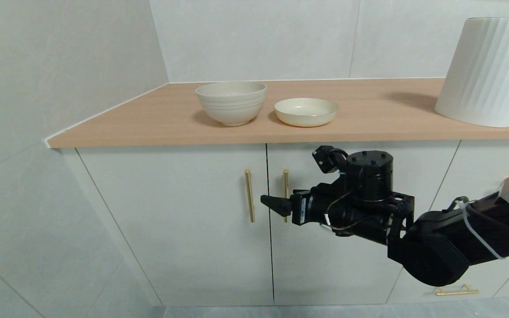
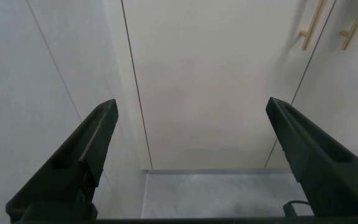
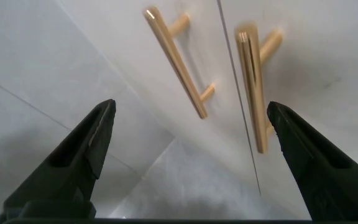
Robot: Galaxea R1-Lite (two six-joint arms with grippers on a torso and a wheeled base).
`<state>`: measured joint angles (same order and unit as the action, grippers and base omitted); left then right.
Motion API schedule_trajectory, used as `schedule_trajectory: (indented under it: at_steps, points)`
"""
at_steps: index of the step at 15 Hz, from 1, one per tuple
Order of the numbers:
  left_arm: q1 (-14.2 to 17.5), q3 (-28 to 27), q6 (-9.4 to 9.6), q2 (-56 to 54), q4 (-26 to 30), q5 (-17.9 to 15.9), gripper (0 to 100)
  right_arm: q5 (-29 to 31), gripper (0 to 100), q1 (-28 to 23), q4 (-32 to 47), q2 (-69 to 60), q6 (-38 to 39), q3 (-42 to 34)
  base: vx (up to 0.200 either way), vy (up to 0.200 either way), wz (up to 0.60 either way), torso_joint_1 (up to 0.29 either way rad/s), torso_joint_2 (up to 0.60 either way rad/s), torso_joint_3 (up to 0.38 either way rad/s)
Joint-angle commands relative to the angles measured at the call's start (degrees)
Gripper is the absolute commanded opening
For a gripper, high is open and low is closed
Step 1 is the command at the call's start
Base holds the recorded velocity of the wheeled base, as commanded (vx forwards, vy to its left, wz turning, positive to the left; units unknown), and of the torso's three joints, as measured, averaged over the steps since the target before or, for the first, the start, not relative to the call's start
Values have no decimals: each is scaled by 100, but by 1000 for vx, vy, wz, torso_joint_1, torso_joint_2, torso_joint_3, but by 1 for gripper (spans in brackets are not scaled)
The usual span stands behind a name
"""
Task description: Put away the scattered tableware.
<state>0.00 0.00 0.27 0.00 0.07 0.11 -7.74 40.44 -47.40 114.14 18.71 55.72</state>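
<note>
Two gold handles [image 1: 249, 196] beside the wide-spread right gripper [image 1: 276, 205], under the countertop [image 1: 254, 138] edge; left gripper [image 2: 191, 111] equally wide.

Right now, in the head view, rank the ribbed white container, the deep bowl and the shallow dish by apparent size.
Ribbed white container, clearly largest.
Deep bowl.
Shallow dish, nearly as wide but much lower.

Bowl [image 1: 231, 102] left of dish [image 1: 306, 111] on the countertop [image 1: 148, 128], ribbed container [image 1: 486, 70] far right; below, right gripper [image 1: 274, 204] just before the cabinet door handles [image 1: 249, 202]
</note>
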Motion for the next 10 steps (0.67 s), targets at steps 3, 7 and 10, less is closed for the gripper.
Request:
schedule_trajectory:
  at_steps: [3, 7, 10]
  points:
    - [0, 0, 0, 9, 1, 7, 100, -17, 100, -36, -15, 267, 71, 70, 0, 0, 0, 0, 0, 0]
    - [0, 0, 0, 9, 1, 7, 100, -8, 100, -115, -15, 513, 256, 281, 0, 0, 0, 0, 0, 0]
    - [0, 0, 8, 9, -7, -2, 100, -43, 100, -106, -42, 495, 616, 378, 0, 0, 0, 0, 0, 0]
